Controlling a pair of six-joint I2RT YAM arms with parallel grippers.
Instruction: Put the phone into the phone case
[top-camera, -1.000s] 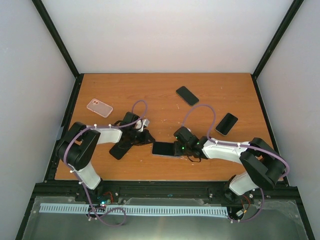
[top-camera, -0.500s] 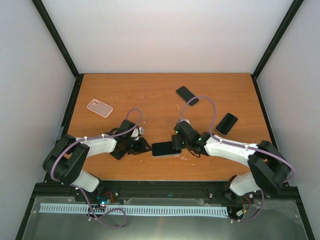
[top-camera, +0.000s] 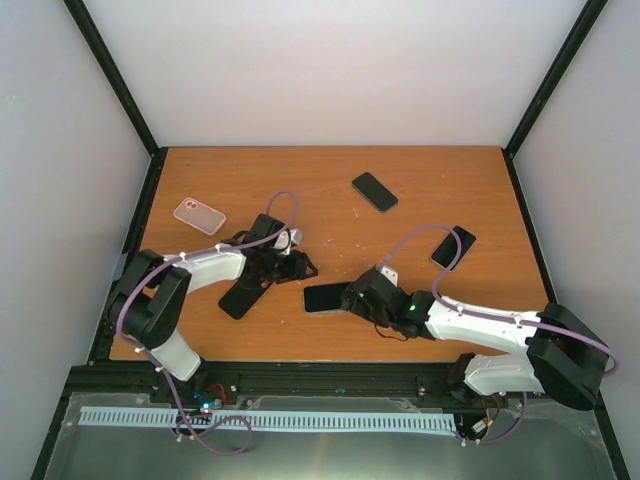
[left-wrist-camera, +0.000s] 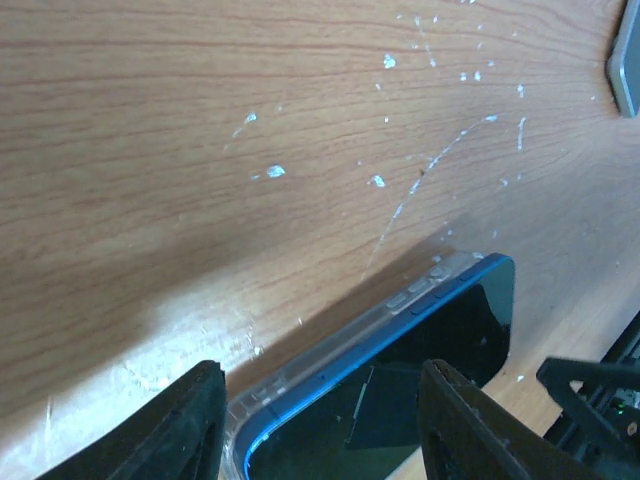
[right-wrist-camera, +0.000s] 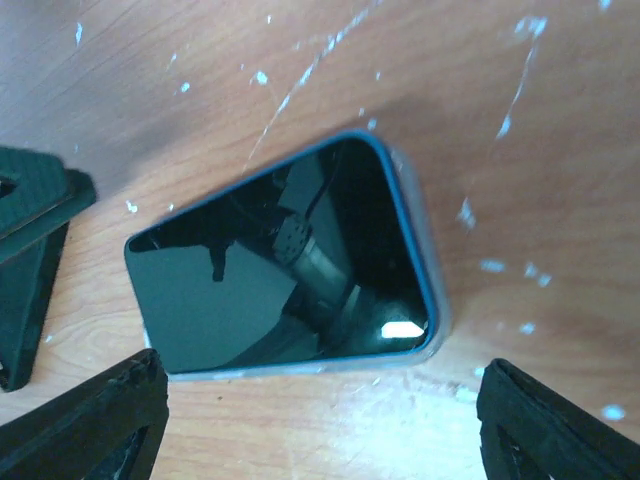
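The phone (top-camera: 324, 297), dark-screened with a blue rim, lies flat on the table inside a clear phone case (left-wrist-camera: 320, 365). My left gripper (top-camera: 303, 268) hovers just past its far left corner, jaws open, with one end of the phone (left-wrist-camera: 400, 375) showing between the fingers (left-wrist-camera: 185, 425) and nothing gripped. At the phone's right end, my right gripper (top-camera: 352, 298) is open wide. In the right wrist view the phone (right-wrist-camera: 285, 265) lies ahead of both fingertips (right-wrist-camera: 560, 420), untouched.
A black phone (top-camera: 245, 292) lies under the left arm. Two more black phones (top-camera: 374, 191) (top-camera: 453, 247) lie at the back and right. A pinkish clear case (top-camera: 199, 215) sits at the far left. The left gripper's fingers (right-wrist-camera: 30, 250) show beside the phone.
Both grippers have opened and let go of the cased phone. The left one rose toward the far side, the right one rose too. The phone stayed put.
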